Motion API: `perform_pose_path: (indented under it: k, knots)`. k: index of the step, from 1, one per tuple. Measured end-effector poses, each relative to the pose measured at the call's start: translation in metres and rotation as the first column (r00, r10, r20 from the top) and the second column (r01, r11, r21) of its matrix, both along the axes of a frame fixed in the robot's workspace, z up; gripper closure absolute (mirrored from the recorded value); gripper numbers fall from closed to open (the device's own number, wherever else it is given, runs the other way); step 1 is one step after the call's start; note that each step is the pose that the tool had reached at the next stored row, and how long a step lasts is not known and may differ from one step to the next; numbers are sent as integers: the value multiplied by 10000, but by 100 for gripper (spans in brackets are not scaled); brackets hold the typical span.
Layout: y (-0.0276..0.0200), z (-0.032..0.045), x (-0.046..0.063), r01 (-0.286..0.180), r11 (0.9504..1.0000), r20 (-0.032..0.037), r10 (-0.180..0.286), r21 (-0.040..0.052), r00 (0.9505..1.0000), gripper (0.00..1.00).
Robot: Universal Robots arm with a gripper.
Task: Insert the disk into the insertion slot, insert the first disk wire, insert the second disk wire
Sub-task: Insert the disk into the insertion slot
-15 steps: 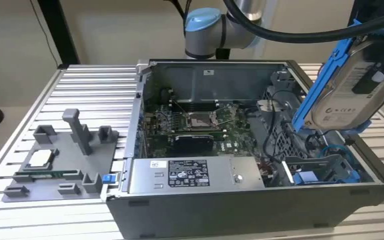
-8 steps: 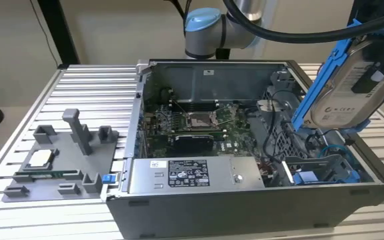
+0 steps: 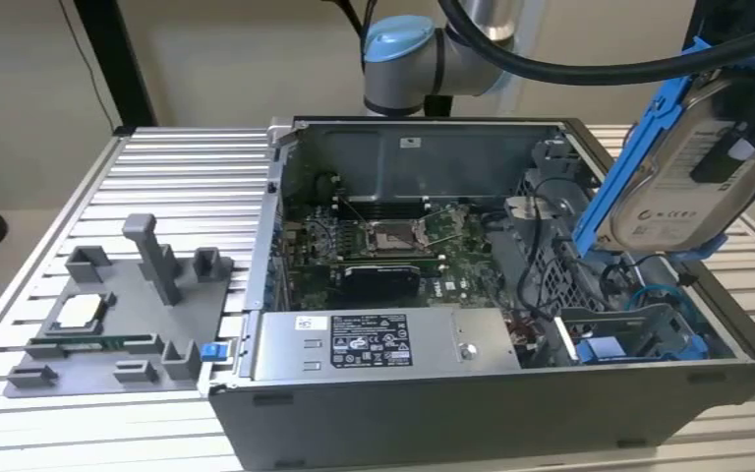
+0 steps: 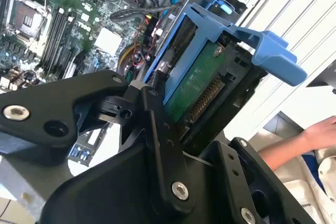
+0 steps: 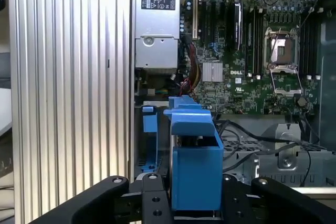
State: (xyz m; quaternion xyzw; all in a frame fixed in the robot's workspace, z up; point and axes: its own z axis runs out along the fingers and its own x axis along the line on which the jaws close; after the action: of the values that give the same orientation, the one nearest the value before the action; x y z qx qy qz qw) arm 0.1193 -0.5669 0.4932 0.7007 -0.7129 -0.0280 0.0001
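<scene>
My gripper (image 3: pixel 734 138) is shut on the disk (image 3: pixel 672 172), a silver-grey drive with a white label in a bright blue carrier. The disk hangs steeply tilted in the air above the open computer case, at the exterior view's right. The second wrist view shows the disk's green underside (image 4: pixel 199 90) between the black fingers (image 4: pixel 157 124). In the first wrist view the blue carrier (image 5: pixel 193 166) sits edge-on between the jaws. The insertion slot (image 3: pixel 627 334), a grey bay with blue rails (image 5: pixel 149 127), lies below the disk, apart from it. A thin blue cable (image 3: pixel 660 291) and black cables run beside the bay.
The case holds a green motherboard (image 3: pixel 377 246) and a grey labelled power-supply box (image 3: pixel 351 344) at its front. A grey fixture plate (image 3: pixel 102 324) with small parts lies on the ribbed table at the exterior view's left. A person's hand (image 4: pixel 315 135) rests beyond the table edge.
</scene>
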Motion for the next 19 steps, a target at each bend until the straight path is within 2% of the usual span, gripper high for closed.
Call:
perform_pose_path:
  k: [4, 19]
  knots:
    - [0, 0, 0, 0, 10000, 0, 0, 28, 10000, 100]
    - [0, -58, 0, 0, 10000, 0, 0, 28, 10000, 100]
